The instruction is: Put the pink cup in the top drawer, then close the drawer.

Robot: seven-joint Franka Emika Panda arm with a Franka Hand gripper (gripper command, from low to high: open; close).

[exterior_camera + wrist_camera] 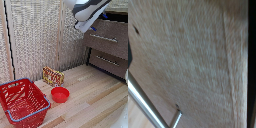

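Drawers (106, 41) may be left ajar if the arm (89, 11) slips; the gripper is open.

Both pictures soft and low-res, evenly lit, daylight-bright. Exterior view slightly blurred, faint shadows under objects. Wrist view heavily out of focus, dark along 1 edge.

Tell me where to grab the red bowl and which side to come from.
Grip the red bowl by its rim, coming down from above, one finger inside the wall, one outside. It sits upright, open, low and wide, likely too wide to span. The near rim looks freest: a snack box stands behind it, the red basket on the exterior view's left.
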